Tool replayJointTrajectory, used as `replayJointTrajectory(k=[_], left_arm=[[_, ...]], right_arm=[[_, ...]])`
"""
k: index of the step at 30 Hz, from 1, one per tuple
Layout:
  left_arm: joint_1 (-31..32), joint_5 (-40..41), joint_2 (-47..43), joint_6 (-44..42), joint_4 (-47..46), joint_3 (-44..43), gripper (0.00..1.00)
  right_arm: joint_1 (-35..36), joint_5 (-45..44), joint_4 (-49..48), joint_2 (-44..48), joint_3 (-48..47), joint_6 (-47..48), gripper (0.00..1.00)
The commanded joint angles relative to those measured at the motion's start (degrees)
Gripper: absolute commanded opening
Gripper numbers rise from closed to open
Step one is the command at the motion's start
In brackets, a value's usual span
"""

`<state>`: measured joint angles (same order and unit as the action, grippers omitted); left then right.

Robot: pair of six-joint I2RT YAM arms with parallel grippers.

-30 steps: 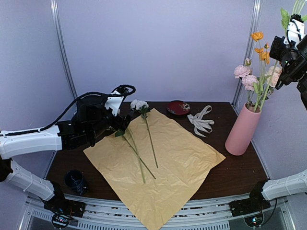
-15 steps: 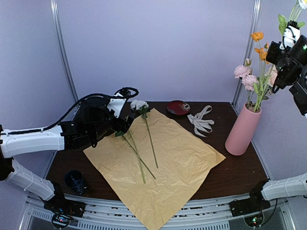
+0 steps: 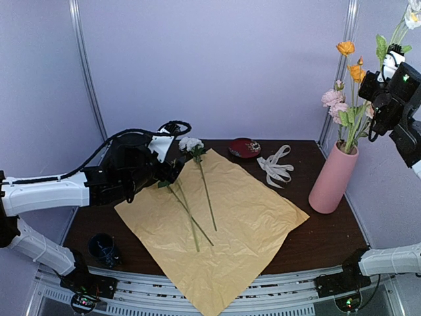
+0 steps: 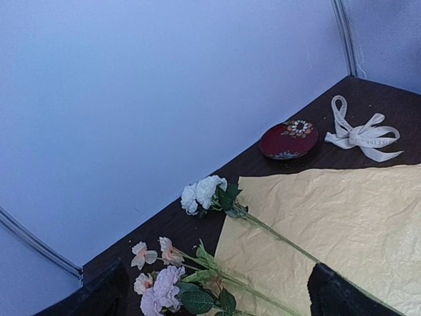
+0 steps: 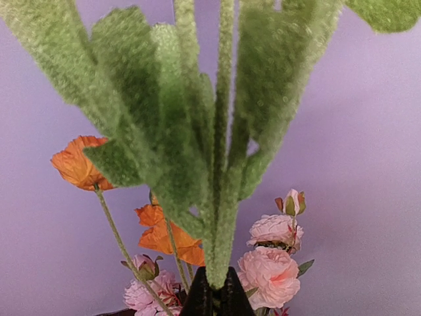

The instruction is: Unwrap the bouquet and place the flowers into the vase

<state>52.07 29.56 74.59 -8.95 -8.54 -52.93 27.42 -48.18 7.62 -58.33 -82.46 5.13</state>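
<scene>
the bouquet is already undone. its tan crinkly paper (image 3: pixel 223 230) lies flat on the bench (image 3: pixel 329 243), and the cream ribbon (image 3: pixel 275 164) sits apart near the dark red dish (image 3: pixel 245 147). several flowers already stand in the pink vase (image 3: pixel 332 179) at the right, pink blooms (image 3: pixel 332 99) and orange ones (image 3: pixel 346 48).

the right jaws, high above the vase, are clenched on the thin green stem of a leafy flower (image 5: pixel 220 263), whose fuzzy leaves fill the wrist view.

a few flowers lie at the paper's far left corner: a white bloom (image 4: pixel 204 192) and a smaller pink cluster (image 4: pixel 161 289), their stems crossing on the paper. the left jaws hang released and spread wide, high above the table.

these stems look light and springy, and the heads look soft and easily crushed. the best hold is probably on bare stem below the leaves, never on the bloom. a thin stem may swivel in the pinch or snag on those already in the vase.
</scene>
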Motion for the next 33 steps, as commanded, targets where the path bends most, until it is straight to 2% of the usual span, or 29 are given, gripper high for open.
replayJointTrajectory(k=[1,20,22,28,33], left_arm=[[-0.1,-0.6,0.9,0.9,-0.4,-2.0,0.98],[0.0,-1.5,1.9,1.9,0.4,-2.6,0.98],[0.0,-1.4,2.0,2.0,0.5,-2.6,0.98],[0.0,-1.4,2.3,2.3,0.7,-2.8,0.98],[0.0,-1.8,2.4,2.6,0.9,-2.9,0.98]], right_arm=[[-1.0,1.4,1.4,1.8,3.2,-3.9,0.0],[-3.0,5.6,8.0,10.3,28.3,-19.1,0.0],[-3.1,6.9,9.1,10.4,28.7,-20.1,0.1],[-3.1,11.8,14.4,10.9,26.3,-22.2,0.5],[-3.1,17.4,22.6,11.5,21.9,-22.9,0.7]])
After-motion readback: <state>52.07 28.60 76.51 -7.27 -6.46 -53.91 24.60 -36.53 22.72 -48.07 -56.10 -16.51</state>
